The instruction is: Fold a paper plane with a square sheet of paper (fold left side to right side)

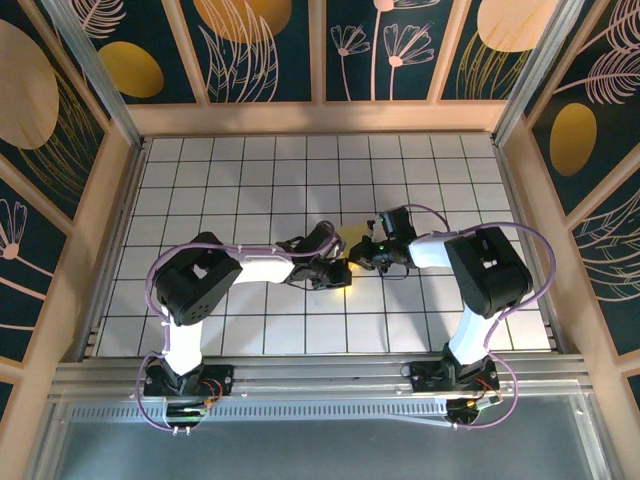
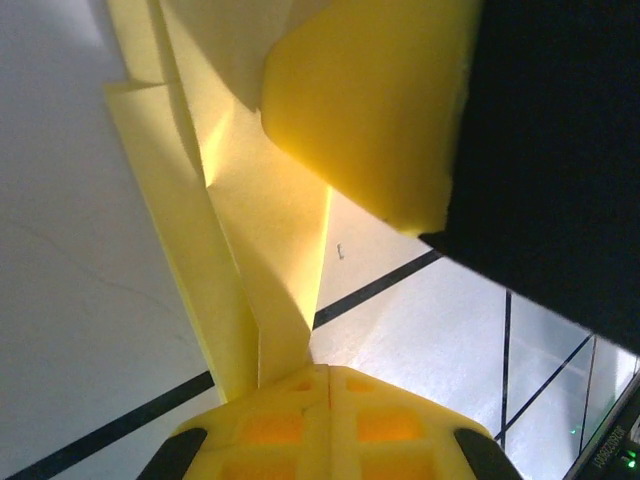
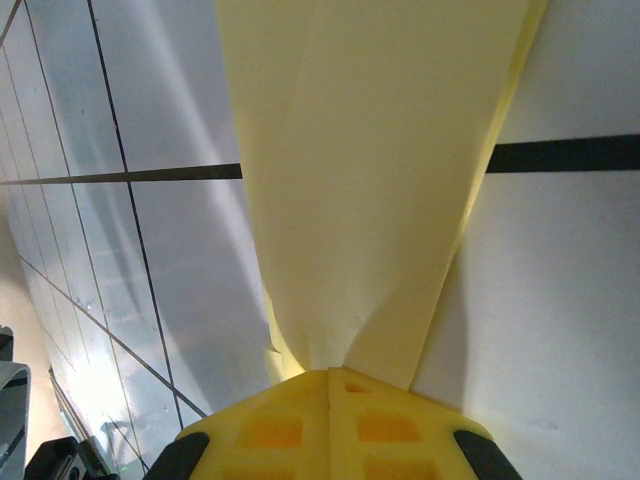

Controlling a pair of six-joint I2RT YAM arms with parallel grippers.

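The yellow sheet of paper (image 1: 353,238) is folded into a narrow creased shape and is held off the gridded table between both arms at mid-table. My left gripper (image 1: 336,272) is shut on one end of it. In the left wrist view the paper (image 2: 262,210) runs up from the closed left gripper (image 2: 330,375) as layered flaps. My right gripper (image 1: 370,250) is shut on the other end. In the right wrist view the paper (image 3: 380,180) fans out wide from the closed right gripper (image 3: 330,372). A yellow finger (image 2: 370,100) of the right gripper shows against the paper.
The white tiled table (image 1: 250,170) with black grid lines is fenced by wooden rails (image 1: 320,117) and dark painted wall panels. The right arm's black body (image 2: 560,150) is close to my left gripper. An aluminium rail (image 1: 320,378) runs along the near edge.
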